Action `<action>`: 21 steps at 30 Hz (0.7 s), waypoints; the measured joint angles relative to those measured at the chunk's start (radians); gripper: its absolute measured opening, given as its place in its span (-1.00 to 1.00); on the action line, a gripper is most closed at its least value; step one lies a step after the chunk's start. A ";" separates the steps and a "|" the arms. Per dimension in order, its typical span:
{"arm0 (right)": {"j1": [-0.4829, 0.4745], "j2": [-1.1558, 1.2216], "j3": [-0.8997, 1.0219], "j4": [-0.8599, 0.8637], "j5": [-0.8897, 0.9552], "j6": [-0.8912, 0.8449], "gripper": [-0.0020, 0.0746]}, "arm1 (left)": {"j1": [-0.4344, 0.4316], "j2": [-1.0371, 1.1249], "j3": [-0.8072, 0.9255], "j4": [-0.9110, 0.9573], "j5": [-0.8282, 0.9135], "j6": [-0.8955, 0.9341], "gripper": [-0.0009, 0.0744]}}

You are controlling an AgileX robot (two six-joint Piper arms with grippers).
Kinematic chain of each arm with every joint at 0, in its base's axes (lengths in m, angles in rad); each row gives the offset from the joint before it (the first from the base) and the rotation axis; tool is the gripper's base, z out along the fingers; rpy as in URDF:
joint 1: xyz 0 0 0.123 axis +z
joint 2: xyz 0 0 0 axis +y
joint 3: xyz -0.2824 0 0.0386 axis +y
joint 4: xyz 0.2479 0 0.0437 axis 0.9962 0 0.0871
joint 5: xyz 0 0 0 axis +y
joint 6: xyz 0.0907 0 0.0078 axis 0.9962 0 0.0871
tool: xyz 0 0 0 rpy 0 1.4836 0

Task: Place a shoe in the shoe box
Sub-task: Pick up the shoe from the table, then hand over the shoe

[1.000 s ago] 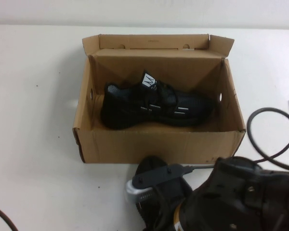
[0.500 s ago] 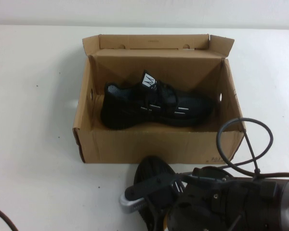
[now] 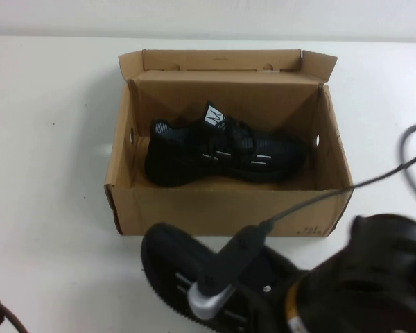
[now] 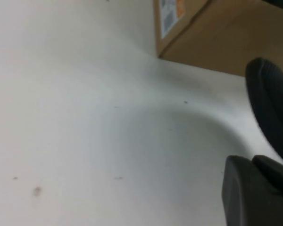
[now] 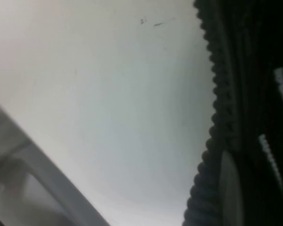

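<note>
In front of the shoe box (image 3: 229, 208), over the near side of the white table (image 3: 48, 173), hangs the second shoe (image 3: 168, 267), black with a toothed sole edge, and the right gripper (image 3: 218, 288) holds it up, its jaws pressed together on the upper of this shoe as far as the high view allows me to judge. The other shoe of the pair (image 3: 225, 154) is already inside the box, lying on its side along the floor with the white tongue tag pointing up, and the flap lid stands open at the far side. The left gripper shows only as a dark part (image 4: 254, 193) in its own wrist view, low over the table near the corner of the box and the toe of the outer shoe; its jaws are closed and hold nothing. I judge that the shoe is light, and that its mesh upper is soft and will fold under pressure, while the sole is stiffer and a little rubbery, so it should not slip easily. A good place to take it seems to be the collar or the tongue and laces, where the material is thick enough to pinch. A grip far from the middle may let the toe hang down and catch the front wall of the box.
</note>
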 joint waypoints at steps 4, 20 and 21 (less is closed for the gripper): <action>0.000 -0.113 0.002 -0.079 0.068 -0.129 -0.92 | 0.000 0.000 0.000 -0.047 0.002 0.030 -0.98; 0.000 -0.261 0.004 -0.340 0.097 -0.565 -0.92 | 0.000 0.174 0.000 -0.457 0.030 0.375 -0.98; 0.000 -0.261 0.004 -0.353 0.100 -0.572 -0.92 | 0.000 0.205 0.000 -0.507 0.037 0.416 -0.98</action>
